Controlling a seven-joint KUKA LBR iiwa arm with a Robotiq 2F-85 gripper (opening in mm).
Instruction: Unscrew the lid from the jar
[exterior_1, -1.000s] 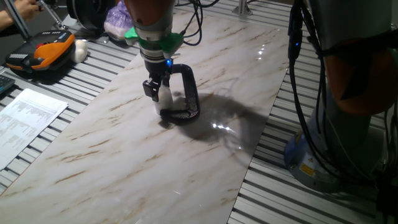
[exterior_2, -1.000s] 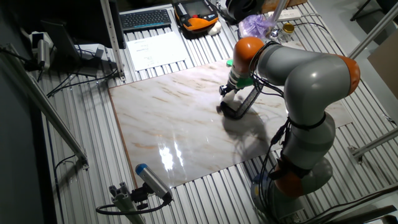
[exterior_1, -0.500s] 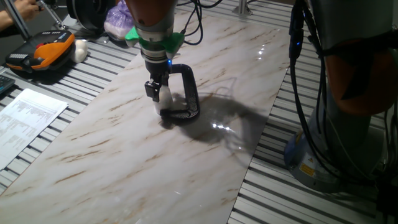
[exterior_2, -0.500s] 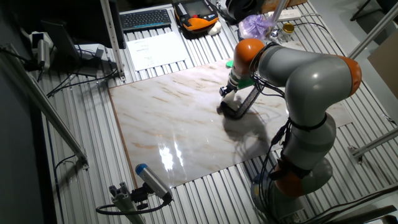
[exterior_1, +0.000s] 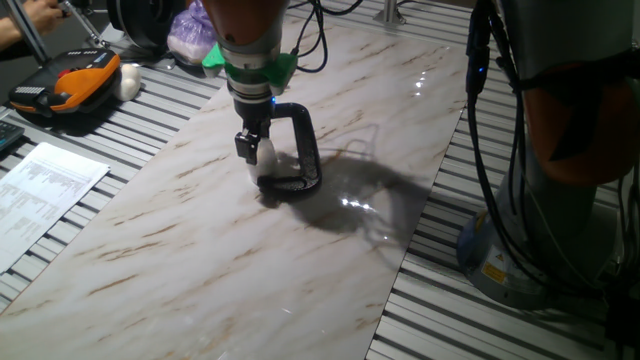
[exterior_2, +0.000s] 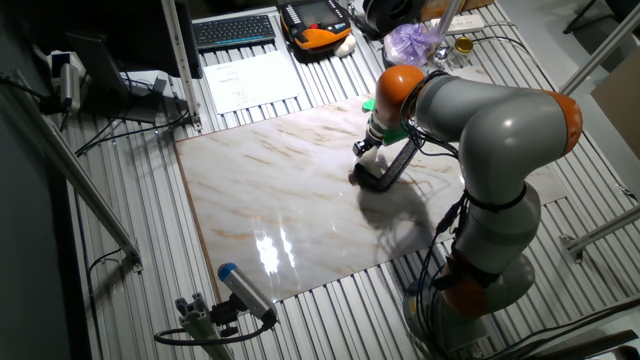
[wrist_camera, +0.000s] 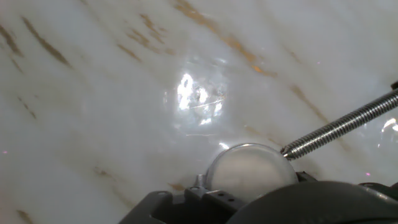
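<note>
One arm stands over the marble-patterned table (exterior_1: 200, 260), its gripper (exterior_1: 256, 146) pointing down at the jar (exterior_1: 266, 160), which sits near the far middle of the slab, inside the open mouth of a black C-clamp (exterior_1: 300, 150); the clamp stands upright on the table with its frame arching to the right of the jar and its foot beneath it; the dark fingers (exterior_1: 245, 145) reach down around the whitish top of the jar, though from this side I cannot tell whether they press on it or stand slightly apart; the other fixed view shows the gripper (exterior_2: 366, 147) at the same spot, with the clamp (exterior_2: 390, 168) slanting down toward the near edge (the jar itself is too small there to make out); in the hand view the lid (wrist_camera: 249, 171) fills the lower middle as a pale, cloudy round dome, with dark gripper parts just below it at the bottom edge; the clamp's threaded metal screw (wrist_camera: 342, 127) comes in from the right and its tip touches the upper right rim of the lid; a printed sheet of paper (exterior_1: 40, 195) lies on the slatted bench to the left, and an orange and black handheld unit (exterior_1: 65, 85) rests further back.
</note>
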